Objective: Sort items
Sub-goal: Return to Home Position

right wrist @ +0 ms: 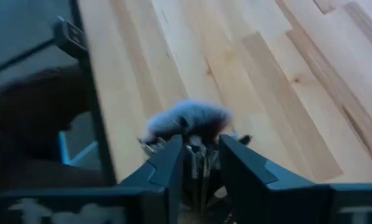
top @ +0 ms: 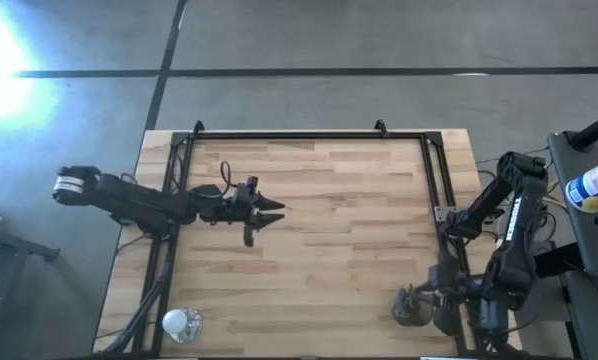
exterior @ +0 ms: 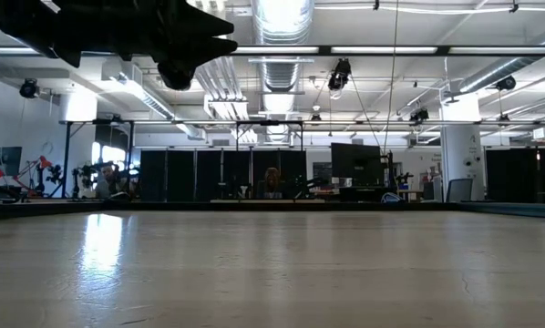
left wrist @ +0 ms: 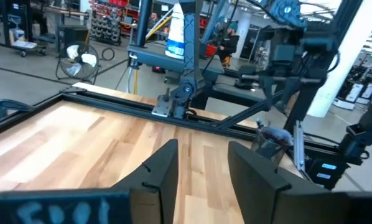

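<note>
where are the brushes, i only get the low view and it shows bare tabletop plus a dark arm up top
observer: Bunched in a dark cup at the bottom right of the table in the high view, outside your frame.
operator: which arm is that above me
observer: Most likely the left one. The left gripper hangs over the table's left half, open and empty.
operator: and the right one
observer: The right gripper sits just over the cup, with a fluffy brush head right past its fingers.
</note>
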### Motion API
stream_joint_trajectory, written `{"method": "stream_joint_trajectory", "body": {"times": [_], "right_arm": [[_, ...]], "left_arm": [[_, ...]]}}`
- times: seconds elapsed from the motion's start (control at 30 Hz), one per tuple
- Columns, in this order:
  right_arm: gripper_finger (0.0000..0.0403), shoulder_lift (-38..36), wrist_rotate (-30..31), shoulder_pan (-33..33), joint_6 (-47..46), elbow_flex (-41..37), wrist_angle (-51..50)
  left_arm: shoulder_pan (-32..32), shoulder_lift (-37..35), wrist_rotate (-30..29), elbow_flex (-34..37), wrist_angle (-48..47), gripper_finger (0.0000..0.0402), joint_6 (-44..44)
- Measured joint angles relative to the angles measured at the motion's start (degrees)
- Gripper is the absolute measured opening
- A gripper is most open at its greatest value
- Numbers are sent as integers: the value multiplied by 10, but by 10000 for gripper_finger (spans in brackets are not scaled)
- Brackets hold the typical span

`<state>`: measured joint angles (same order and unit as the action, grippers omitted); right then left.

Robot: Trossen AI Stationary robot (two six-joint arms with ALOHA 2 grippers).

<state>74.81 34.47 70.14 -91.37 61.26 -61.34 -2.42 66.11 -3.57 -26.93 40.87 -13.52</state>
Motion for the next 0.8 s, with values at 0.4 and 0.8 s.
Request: {"method": "stream_joint_trajectory", "body": {"times": [0.4, 0.8], "right_arm": [[70, -73, 33, -111, 267, -7, 90], [8, -182, -445, -592, 848, -197, 574]], "left_arm": [[55, -61, 56, 43, -10, 25, 52], [129, -184, 103, 118, -5, 0, 60]]}}
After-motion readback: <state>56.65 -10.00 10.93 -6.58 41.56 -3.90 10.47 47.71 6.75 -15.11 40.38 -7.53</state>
